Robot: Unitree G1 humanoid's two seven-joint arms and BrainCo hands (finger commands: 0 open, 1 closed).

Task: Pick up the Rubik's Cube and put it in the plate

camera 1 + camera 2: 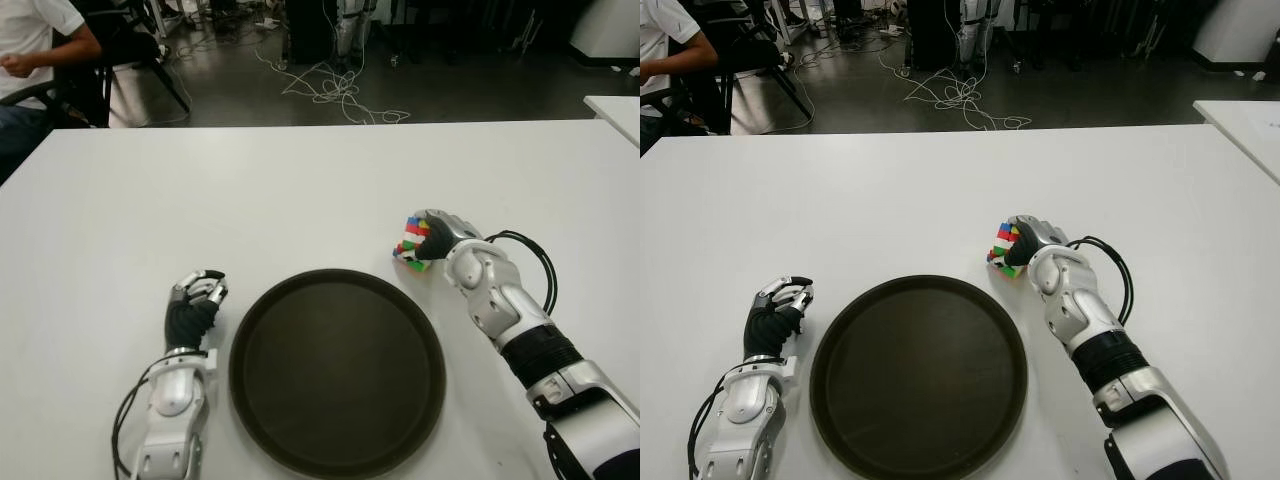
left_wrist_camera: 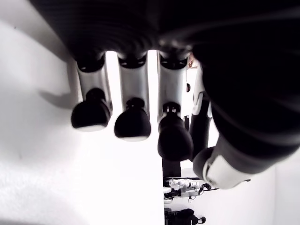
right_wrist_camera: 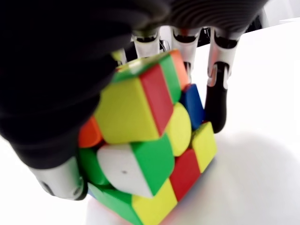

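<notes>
Now, step: grasping; right hand fingers wrap the Rubik's Cube, seemingly still on the table.
Next: lift, carry to plate beside its wrist.
Left hand: empty, relaxed.

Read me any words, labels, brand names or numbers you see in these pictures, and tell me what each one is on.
None can be read.
Rubik's Cube, held in the right hand: plain coloured stickers, no logo visible.
Plate: bare dark surface, no print.
Left hand, beside the plate on its left: no markings visible.
Table: blank white.
</notes>
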